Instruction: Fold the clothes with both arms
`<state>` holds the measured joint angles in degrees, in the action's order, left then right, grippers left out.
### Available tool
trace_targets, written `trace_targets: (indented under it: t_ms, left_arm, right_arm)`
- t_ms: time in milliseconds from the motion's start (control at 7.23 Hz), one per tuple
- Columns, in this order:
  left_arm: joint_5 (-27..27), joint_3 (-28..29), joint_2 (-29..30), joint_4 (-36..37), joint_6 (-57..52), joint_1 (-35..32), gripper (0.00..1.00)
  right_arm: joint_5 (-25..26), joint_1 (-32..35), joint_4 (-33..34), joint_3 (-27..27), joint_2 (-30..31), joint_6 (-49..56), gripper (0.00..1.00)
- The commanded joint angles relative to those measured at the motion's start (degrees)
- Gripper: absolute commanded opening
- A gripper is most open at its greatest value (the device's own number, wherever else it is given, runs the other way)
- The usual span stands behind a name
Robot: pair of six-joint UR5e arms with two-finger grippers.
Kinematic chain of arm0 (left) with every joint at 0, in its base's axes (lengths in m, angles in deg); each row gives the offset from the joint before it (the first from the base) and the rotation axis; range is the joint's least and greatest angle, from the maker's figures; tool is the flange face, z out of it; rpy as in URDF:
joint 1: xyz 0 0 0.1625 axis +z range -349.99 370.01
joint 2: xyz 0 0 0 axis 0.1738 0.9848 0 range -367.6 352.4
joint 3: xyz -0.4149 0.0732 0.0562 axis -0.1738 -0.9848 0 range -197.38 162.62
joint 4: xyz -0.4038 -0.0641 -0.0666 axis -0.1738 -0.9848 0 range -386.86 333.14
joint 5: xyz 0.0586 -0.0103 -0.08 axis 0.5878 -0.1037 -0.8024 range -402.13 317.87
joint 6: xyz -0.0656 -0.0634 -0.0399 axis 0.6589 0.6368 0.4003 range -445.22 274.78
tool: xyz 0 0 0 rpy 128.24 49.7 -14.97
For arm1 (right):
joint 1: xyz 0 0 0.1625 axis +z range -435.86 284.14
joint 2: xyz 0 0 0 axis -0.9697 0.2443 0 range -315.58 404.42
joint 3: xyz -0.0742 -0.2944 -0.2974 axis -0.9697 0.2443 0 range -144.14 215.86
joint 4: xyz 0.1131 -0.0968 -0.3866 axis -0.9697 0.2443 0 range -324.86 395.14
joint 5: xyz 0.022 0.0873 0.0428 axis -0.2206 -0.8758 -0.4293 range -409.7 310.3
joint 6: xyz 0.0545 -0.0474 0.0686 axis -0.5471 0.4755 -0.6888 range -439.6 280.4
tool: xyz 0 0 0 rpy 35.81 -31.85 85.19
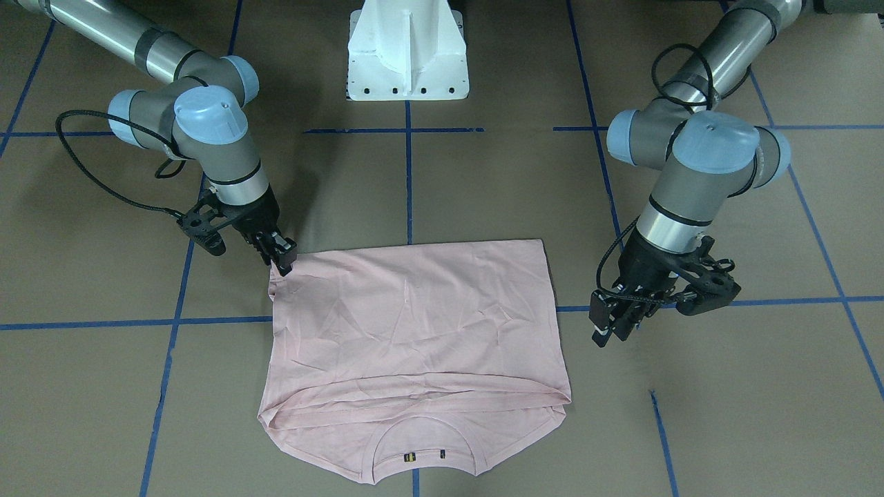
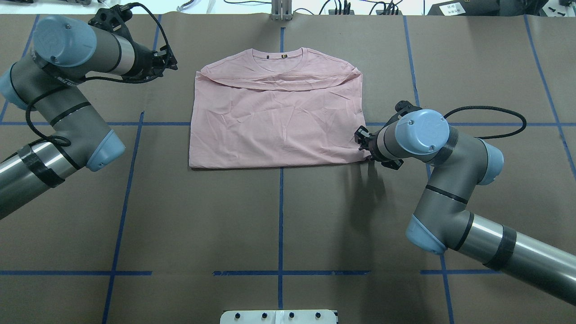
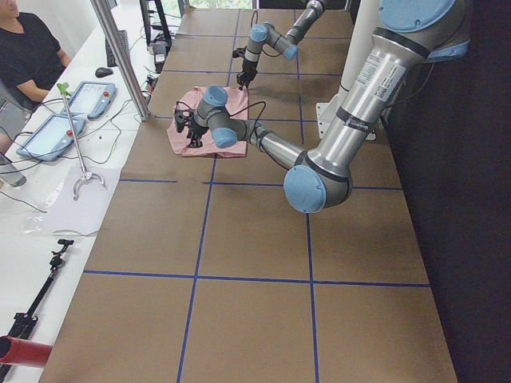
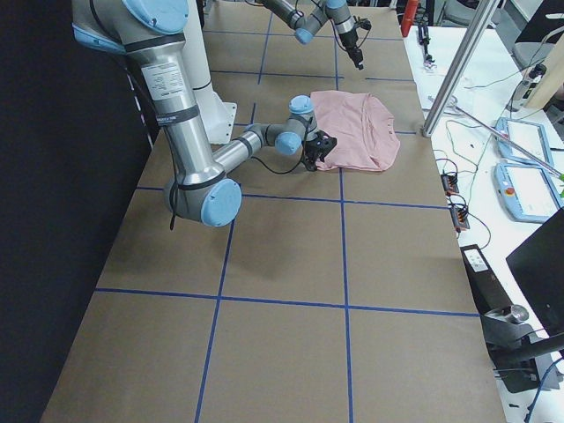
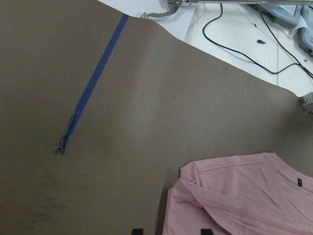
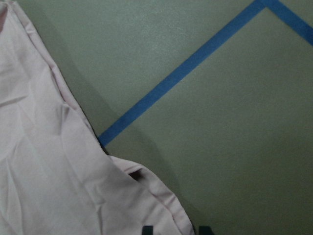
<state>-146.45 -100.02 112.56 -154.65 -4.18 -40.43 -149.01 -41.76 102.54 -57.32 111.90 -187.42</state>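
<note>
Both wrist views, not the overhead, show parted fingers: right gripper [image 6: 176, 230] astride a T-shirt [image 6: 49, 171] corner, left gripper [image 5: 171, 231] off it.

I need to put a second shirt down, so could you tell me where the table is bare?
Bare table lies between the T-shirt and the white pedestal base, and in the far right corner. It is crowded at the T-shirt's sides, where the left gripper and right gripper sit.

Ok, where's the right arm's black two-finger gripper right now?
In the overhead view the right gripper is on the right, at the near right corner of the pale pink T-shirt, close to the blue tape line crossing the table.
</note>
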Motion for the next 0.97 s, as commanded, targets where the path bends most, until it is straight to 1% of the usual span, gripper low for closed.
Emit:
trace_targets:
  t_ms: [0,138,277,415,553,691,830]
  left_arm:
    - [0.0,-0.07,0.16,0.0,0.17,0.08,0.5]
    - [-0.09,-0.07,0.16,-0.09,0.18,0.08,0.5]
    - [-0.09,-0.16,0.25,0.0,0.18,0.08,0.5]
    - [-0.09,-0.16,0.42,-0.09,0.26,0.08,0.5]
    - [-0.18,-0.24,0.6,-0.18,1.31,0.16,0.5]
    - [-0.44,-1.03,0.95,-0.26,4.62,0.51,0.5]
    - [-0.87,-3.82,0.69,-0.09,7.53,3.04,0.5]
  right_arm:
    - [-0.62,-0.87,0.19,-3.2,1.5,0.42,0.0]
    - [-0.62,-3.49,0.72,-11.5,6.73,0.33,0.0]
    - [-0.01,-7.43,0.72,-20.45,13.48,-0.37,0.0]
    - [-0.01,-9.91,0.72,-26.81,17.81,-1.85,0.0]
    - [-0.01,-13.85,0.81,-30.88,21.34,-3.78,0.0]
    - [-0.18,-17.98,0.9,-35.01,25.64,-3.97,0.0]
    - [-0.71,-21.67,0.9,-37.05,26.98,-5.37,0.0]
